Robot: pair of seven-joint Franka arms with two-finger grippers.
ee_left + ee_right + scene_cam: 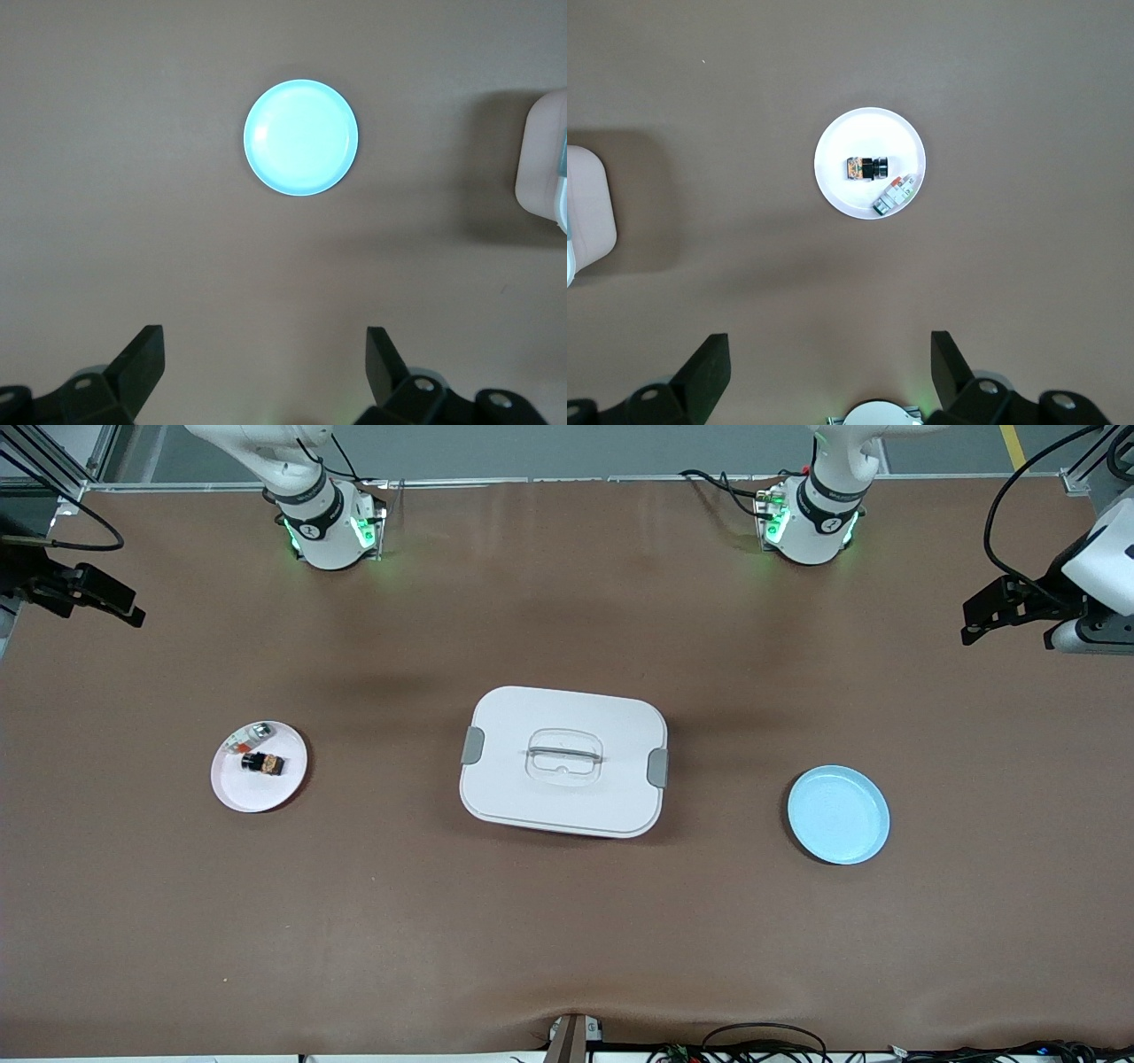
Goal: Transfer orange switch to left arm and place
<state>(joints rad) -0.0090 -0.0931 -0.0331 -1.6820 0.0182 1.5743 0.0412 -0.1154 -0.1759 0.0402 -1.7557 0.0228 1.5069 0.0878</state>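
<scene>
Blue plate (838,815) sits empty; both open grippers, left gripper (266,354) and right gripper (830,354), are parked high, so the orange switch (264,763) on the pink plate (232,786) probably gets grabbed first.

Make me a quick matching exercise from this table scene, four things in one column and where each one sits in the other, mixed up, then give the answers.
Things:
1. orange switch
2. box
3. blue plate
4. left claw

Places:
A. mid-table, between the two plates
B. high over the blue plate, open
C. on the pink plate
D. toward the left arm's end of the table

Pairs: 1-C, 2-A, 3-D, 4-B
</scene>
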